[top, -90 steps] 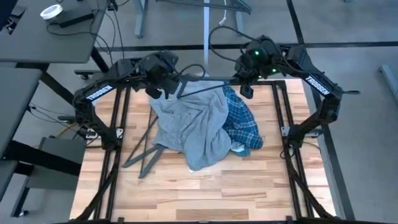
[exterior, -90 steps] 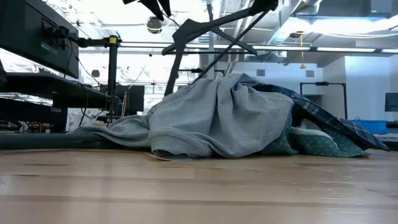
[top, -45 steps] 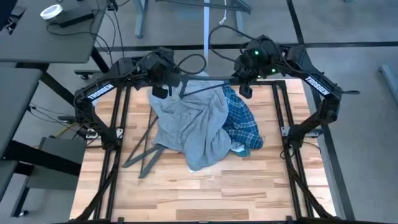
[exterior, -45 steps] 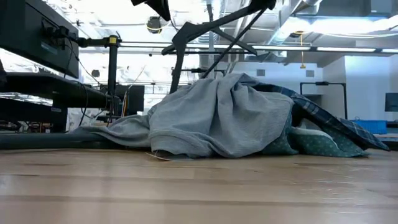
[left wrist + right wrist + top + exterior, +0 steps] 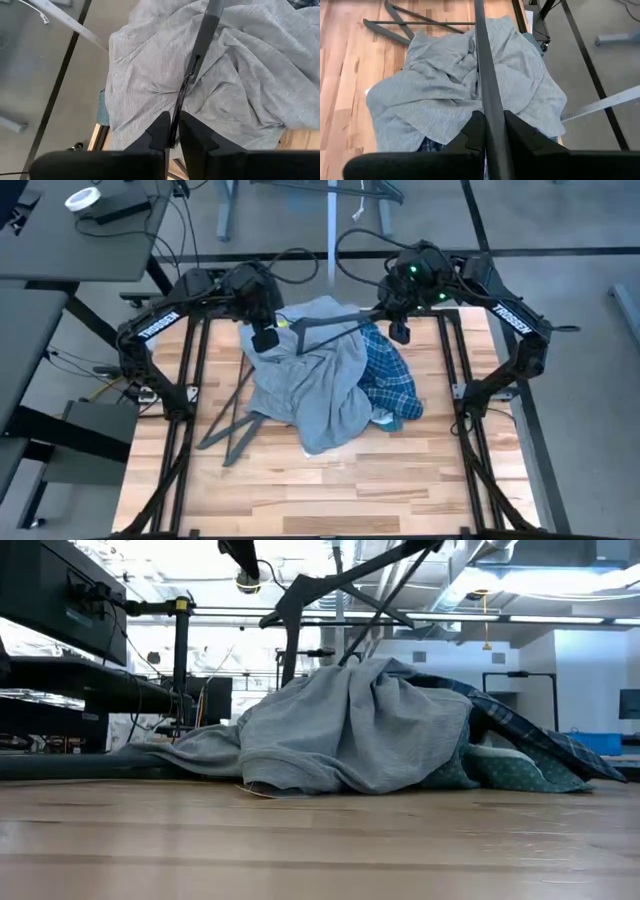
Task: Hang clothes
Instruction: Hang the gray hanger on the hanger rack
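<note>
Grey tee (image 5: 305, 385) apparently over green shirt (image 5: 500, 768)

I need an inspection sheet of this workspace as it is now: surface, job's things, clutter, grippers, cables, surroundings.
Surface: light wooden slatted table, bare at the near side.
Job's things: grey long-sleeve tee heaped on top; blue-white plaid shirt beside it; green white-dotted shirt partly under the pile.
Clutter: spare thin dark hangers lying on the table.
Grippers: left gripper and right gripper each shut on the raised dark hanger above the pile.
Cables: black cables looping behind the arms.
Surroundings: grey desk with white tape roll.
</note>
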### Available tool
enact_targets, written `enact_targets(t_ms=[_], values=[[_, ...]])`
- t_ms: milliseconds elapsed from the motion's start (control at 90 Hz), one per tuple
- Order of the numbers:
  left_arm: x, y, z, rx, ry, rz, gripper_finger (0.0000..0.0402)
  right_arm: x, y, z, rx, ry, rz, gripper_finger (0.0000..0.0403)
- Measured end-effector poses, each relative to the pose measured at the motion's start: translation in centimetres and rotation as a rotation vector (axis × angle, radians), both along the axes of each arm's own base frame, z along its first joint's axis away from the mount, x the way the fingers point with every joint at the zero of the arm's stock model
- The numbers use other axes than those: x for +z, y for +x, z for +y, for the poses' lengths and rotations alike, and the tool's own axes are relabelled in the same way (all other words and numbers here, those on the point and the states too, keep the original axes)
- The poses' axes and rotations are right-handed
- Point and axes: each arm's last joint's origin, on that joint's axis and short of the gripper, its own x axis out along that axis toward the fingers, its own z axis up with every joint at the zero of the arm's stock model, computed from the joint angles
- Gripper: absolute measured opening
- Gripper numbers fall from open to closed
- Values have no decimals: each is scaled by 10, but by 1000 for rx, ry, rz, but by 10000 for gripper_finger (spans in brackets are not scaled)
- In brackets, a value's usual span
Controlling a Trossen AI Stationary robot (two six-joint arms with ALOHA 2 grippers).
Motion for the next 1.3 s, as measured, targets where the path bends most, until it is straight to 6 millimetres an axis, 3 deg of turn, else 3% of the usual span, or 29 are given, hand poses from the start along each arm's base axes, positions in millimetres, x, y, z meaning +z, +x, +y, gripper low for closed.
enact_targets(t_ms=[233, 444, 656, 856, 1022, 1156, 1300], values=[[9, -6, -1, -76, 105, 35, 103, 1, 1, -2, -17, -9, -18, 31], [55, -30, -5, -144, 269, -78, 122, 8, 5, -6, -30, -48, -95, 31], [89, -67, 5, -99, 450, -167, 121, 15, 6, -17, -102, -63, -193, 31], [106, -97, 24, 82, 555, -245, 121, 25, -1, -44, -239, -85, -322, 31], [110, -112, 39, 161, 557, -283, 121, 47, -15, -76, -365, -149, -564, 31], [107, -113, 51, 108, 502, -316, 121, 62, -34, -98, -457, -212, -715, 31], [100, -108, 64, 99, 456, -298, 121, 66, -53, -116, -488, -220, -757, 31]])
